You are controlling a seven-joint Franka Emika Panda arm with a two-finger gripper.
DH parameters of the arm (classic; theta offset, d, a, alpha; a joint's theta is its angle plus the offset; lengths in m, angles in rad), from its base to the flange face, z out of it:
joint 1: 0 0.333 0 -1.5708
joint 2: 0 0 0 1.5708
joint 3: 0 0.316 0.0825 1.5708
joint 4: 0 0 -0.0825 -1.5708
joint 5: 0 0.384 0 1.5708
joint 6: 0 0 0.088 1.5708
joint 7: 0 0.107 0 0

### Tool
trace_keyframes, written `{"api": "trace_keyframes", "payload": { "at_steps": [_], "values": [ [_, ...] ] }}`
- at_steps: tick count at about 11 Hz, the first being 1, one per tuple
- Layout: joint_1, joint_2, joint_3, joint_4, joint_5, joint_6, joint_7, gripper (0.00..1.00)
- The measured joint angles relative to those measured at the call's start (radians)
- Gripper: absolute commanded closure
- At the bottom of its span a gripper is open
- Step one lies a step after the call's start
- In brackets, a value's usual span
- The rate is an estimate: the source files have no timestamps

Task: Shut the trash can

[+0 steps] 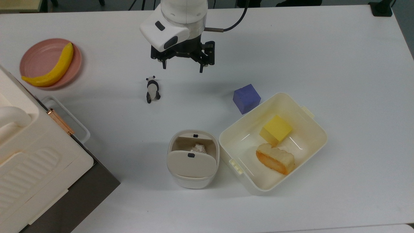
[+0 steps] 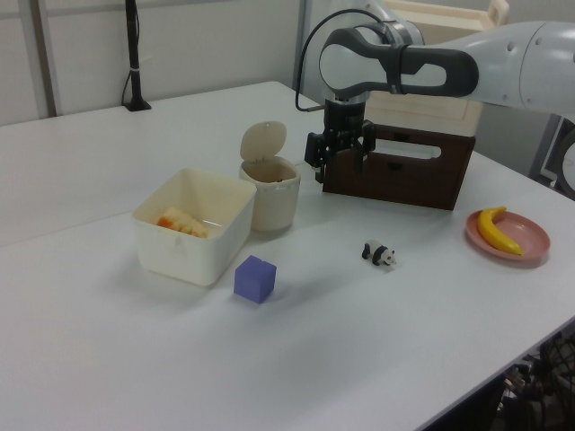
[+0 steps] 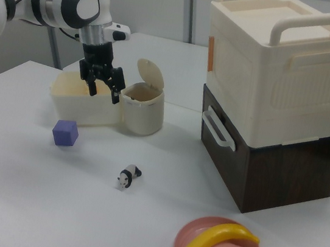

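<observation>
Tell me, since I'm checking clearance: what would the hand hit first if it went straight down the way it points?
Probably bare table, between the panda figurine and the purple cube; the hand hangs open above it, though depth is uncertain.

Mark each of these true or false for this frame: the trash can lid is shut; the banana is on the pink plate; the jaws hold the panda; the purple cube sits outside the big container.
1. The trash can lid is shut. False: the lid stands up, open.
2. The banana lies on the pink plate. True.
3. The gripper holds the panda figure. False: its jaws are open and empty, above the table.
4. The purple cube sits outside the large container. True.
</observation>
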Motion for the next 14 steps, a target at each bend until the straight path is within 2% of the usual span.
{"api": "trace_keyframes", "payload": {
  "at_steps": [2,6,14],
  "values": [
    [-0.001,-0.023,0.0,-0.009,-0.002,-0.028,-0.009,0.0],
    [-0.009,-0.136,0.0,-0.085,-0.002,-0.03,-0.026,0.0],
    [-0.011,-0.138,-0.001,-0.098,-0.002,-0.03,-0.027,0.0]
  ]
}}
